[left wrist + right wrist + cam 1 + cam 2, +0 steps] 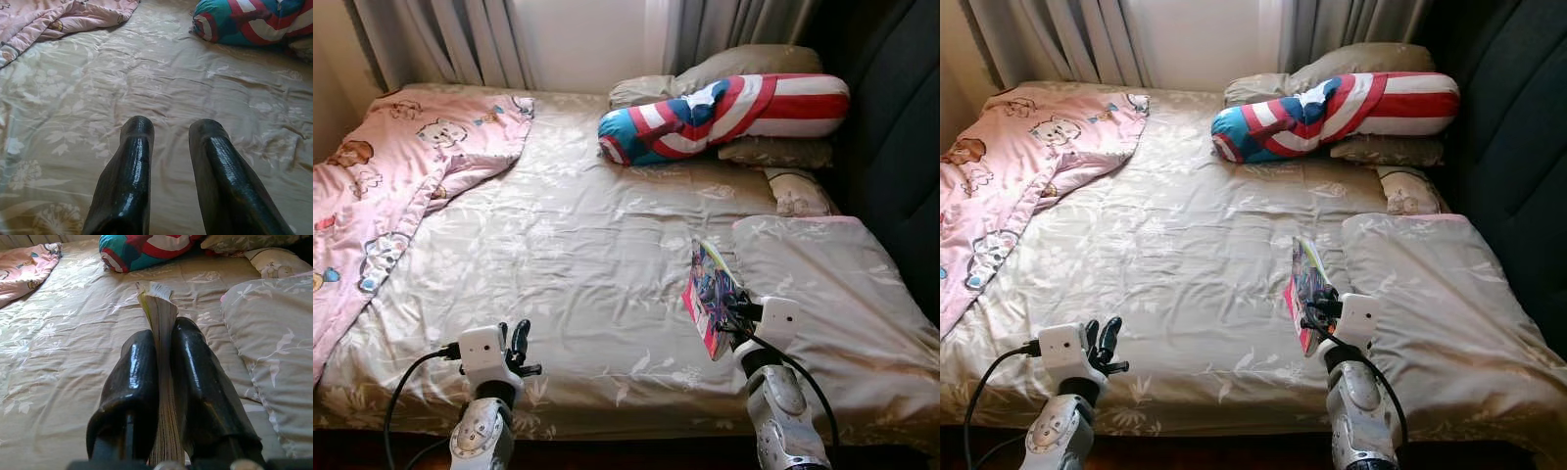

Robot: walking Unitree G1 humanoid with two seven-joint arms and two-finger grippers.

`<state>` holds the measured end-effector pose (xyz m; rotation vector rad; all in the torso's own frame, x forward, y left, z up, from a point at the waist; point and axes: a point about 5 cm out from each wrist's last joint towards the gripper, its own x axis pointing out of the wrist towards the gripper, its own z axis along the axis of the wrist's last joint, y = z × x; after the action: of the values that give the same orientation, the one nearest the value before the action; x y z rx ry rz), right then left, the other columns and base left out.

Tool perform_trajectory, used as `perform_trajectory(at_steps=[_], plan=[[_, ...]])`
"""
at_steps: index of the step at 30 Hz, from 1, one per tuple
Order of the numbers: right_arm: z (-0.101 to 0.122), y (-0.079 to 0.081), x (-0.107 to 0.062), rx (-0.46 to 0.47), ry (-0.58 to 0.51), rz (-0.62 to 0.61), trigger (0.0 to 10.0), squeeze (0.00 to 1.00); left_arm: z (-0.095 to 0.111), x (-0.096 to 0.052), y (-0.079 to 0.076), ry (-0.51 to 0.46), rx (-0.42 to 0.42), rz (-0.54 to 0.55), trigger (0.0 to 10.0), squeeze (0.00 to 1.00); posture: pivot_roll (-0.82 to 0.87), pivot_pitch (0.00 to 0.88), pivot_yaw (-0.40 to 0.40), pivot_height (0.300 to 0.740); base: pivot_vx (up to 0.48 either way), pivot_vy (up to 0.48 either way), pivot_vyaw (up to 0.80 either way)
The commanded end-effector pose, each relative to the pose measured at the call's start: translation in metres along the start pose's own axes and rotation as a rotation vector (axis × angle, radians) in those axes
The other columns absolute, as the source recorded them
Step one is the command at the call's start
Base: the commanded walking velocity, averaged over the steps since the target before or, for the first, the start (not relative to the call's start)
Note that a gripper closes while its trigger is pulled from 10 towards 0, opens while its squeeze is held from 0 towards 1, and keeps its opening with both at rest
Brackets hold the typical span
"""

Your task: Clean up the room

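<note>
Gripping a colourful book (711, 295) edge-on, right tool (164, 350) clamped on the page block, both black fingers (134, 382) pressed against the paper. Book held upright above the beige floral bedspread (578, 255), near the front right part of the bed, just beside a folded beige quilt (822, 284). Left tool (171, 129) parted, holding nothing, hovering low over the bedspread near the bed's front edge. Farther back: a red, white and blue star-patterned bolster (724, 113) lying across grey pillows (744, 64) at the headboard side. On the far left, a pink cartoon-print blanket (391, 166) rumpled, draping over the bed's edge. Grey curtains (450, 39) behind.
</note>
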<state>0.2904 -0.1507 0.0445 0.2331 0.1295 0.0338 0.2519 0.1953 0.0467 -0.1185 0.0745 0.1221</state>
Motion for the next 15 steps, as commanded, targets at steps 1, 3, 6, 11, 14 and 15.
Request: perform_trajectory(at_steps=[1,3,6,11,14,15], plan=[[0.0085,0.0023,0.0033,-0.001,-0.044,0.008,10.0,0.0,0.0008,0.0,0.0,0.002,0.002,-0.004,10.0,0.0,0.06,0.086,-0.084,0.738,0.0,0.0,0.0],[0.0081,0.0023,0.0033,-0.002,-0.042,0.008,10.0,0.0,0.0009,0.0,-0.0001,0.001,0.002,-0.005,10.0,0.0,0.06,0.086,-0.084,0.738,0.0,0.0,0.0],[0.0074,0.0023,0.0029,-0.001,-0.04,0.006,10.0,0.0,0.0011,-0.0006,-0.0001,0.001,0.001,-0.006,10.0,0.0,0.06,0.093,-0.084,0.738,0.0,0.0,0.0],[0.0071,0.0015,0.0029,-0.002,-0.038,0.003,10.0,0.0,0.0013,-0.0008,-0.0002,0.0,0.0,-0.006,10.0,0.0,0.06,0.096,-0.084,0.738,0.0,0.0,0.0],[0.0071,0.0013,0.003,-0.002,-0.038,0.002,10.0,0.0,0.0016,-0.0008,-0.0003,-0.001,-0.001,-0.008,10.0,0.0,0.06,0.097,-0.084,0.738,0.167,0.0,0.0],[0.0071,0.0014,0.003,0.001,-0.039,0.002,10.0,0.0,0.0016,-0.0009,-0.0003,-0.002,-0.001,-0.008,10.0,0.0,0.06,0.097,-0.084,0.738,0.259,0.0,0.0]])
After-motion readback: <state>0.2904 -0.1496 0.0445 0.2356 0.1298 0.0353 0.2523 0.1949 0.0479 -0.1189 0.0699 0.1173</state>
